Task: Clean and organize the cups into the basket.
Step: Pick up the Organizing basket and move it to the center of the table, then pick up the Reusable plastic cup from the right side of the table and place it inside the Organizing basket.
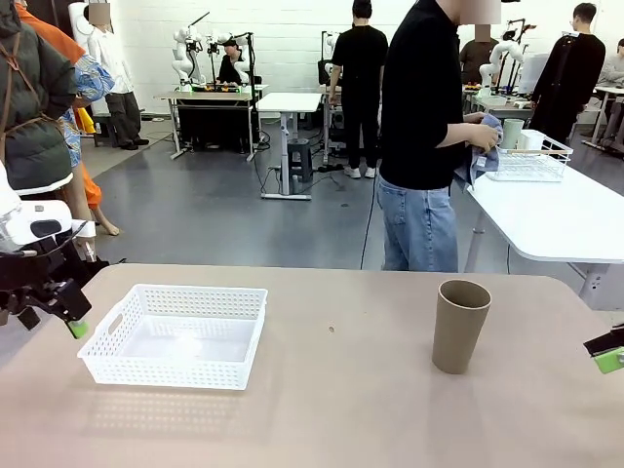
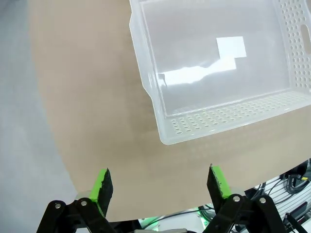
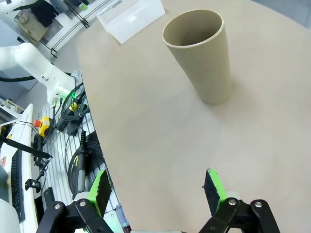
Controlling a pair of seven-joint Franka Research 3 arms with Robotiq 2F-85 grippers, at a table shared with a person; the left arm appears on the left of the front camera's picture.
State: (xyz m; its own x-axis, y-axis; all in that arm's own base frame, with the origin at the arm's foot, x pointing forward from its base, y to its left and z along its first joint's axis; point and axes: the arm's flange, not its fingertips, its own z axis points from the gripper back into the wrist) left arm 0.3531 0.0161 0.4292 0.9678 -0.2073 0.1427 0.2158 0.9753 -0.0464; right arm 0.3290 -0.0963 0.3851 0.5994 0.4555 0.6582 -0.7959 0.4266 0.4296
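Note:
One tan-brown cup stands upright on the table's right half, mouth up. In the right wrist view this cup is ahead of my open right gripper, well apart from the fingers. At the front view's right edge, my right gripper sits low. The white lattice basket lies empty on the left half. My left gripper hovers just left of it. In the left wrist view my left gripper is open near the table edge, with the basket a short way beyond.
A person stands beyond the table's far right edge, rubbing something with a blue-grey cloth. On the white side table behind sit a pale mint-green cup and a white wire-grid basket. Cables and a rack lie beside the table.

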